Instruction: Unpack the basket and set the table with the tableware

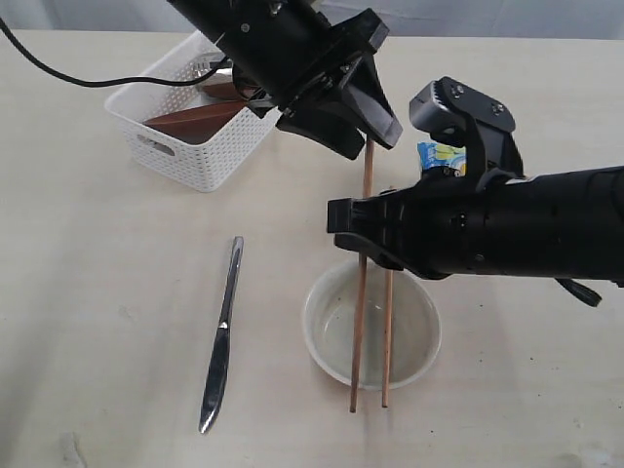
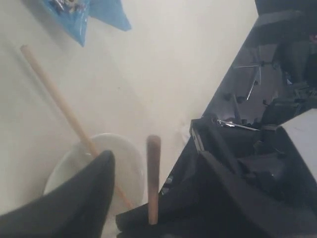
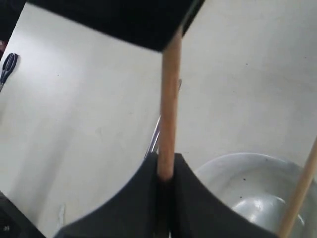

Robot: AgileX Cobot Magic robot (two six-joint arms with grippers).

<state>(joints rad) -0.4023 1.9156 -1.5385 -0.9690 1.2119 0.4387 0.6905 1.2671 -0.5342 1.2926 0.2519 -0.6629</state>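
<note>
pinching a chopstick [image 3: 169, 99], right end effector [image 3: 166, 174], clearest wrist-side.

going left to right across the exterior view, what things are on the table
basket → bowl → blue snack bag; knife and chopsticks left out, since their left-to-right positions overlap those of the basket and the bowl
</note>
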